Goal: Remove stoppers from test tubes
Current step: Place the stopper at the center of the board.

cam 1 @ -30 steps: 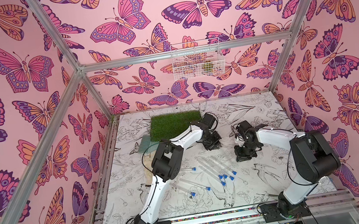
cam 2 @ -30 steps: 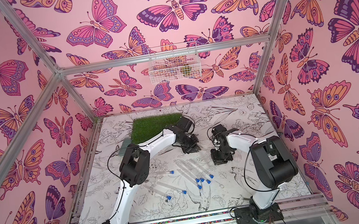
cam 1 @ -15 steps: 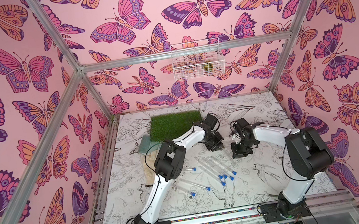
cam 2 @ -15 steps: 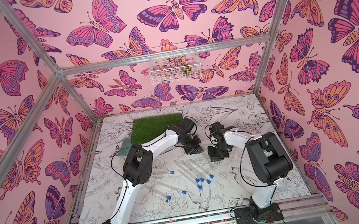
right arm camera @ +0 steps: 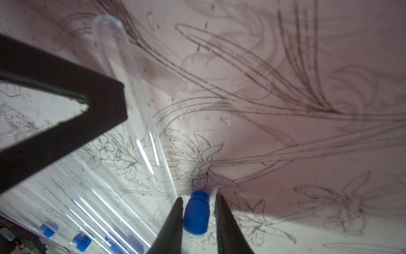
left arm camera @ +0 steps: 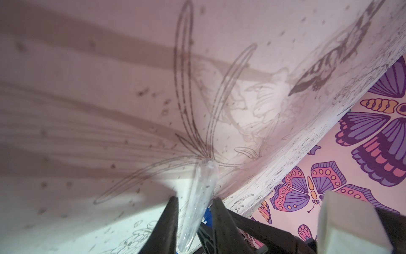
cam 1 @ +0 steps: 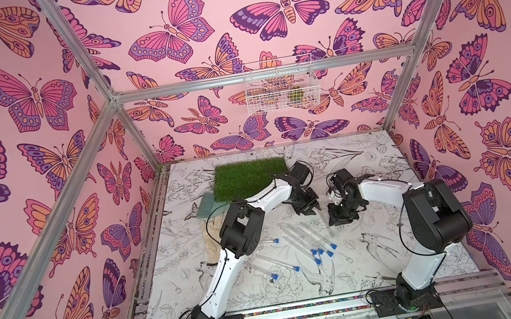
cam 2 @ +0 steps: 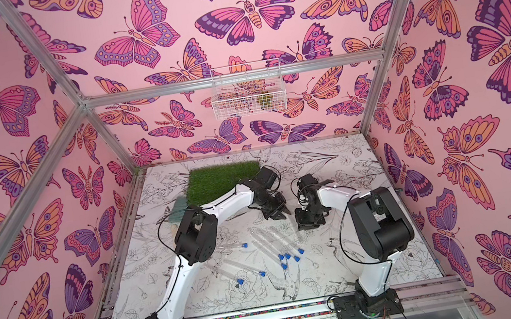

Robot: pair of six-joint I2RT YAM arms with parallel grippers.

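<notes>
While the left fingers (left arm camera: pixel 169 224) stand slightly parted around a tube (left arm camera: pixel 197 198) and the right fingers (right arm camera: pixel 173 222) around a loose stopper (right arm camera: pixel 196 212), either could slip and roll across the table (right arm camera: pixel 285 132).

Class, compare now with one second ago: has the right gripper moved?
Yes. In both top views the right gripper has shifted slightly sideways toward the green grass mat, closing some of the gap to it.
</notes>
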